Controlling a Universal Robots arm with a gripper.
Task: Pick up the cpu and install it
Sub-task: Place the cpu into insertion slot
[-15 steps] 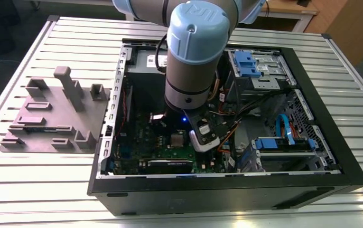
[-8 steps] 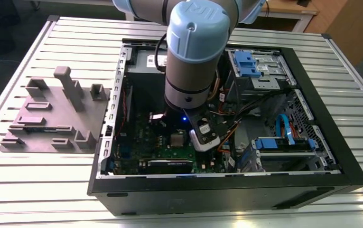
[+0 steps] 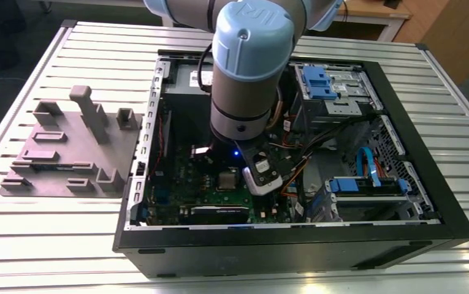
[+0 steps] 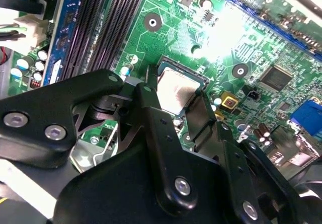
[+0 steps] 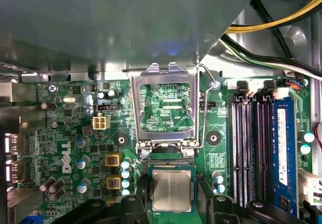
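Note:
The cpu (image 5: 171, 190) is a small silvery square lying flat in the socket of the green motherboard (image 5: 65, 118), inside the open computer case (image 3: 300, 245). My gripper (image 5: 171, 186) reaches down over it from the arm (image 3: 246, 67). In the second wrist view its black fingers (image 4: 148, 95) press against two opposite edges of the cpu (image 4: 176, 90), so the gripper (image 4: 173, 95) is shut on the chip. The metal socket frame (image 5: 163, 105) is flipped open beside the socket, its lever (image 5: 204, 108) raised. The exterior view shows the gripper (image 3: 238, 180) low over the board.
Memory slots (image 5: 249, 148) and a blue memory stick (image 5: 282, 148) run beside the socket. Yellow and black cables (image 5: 271, 22) cross above the board. Blue drive bays (image 3: 324, 82) fill the case's far corner. A grey block (image 3: 70, 153) with pegs stands on the slatted table at the exterior view's left.

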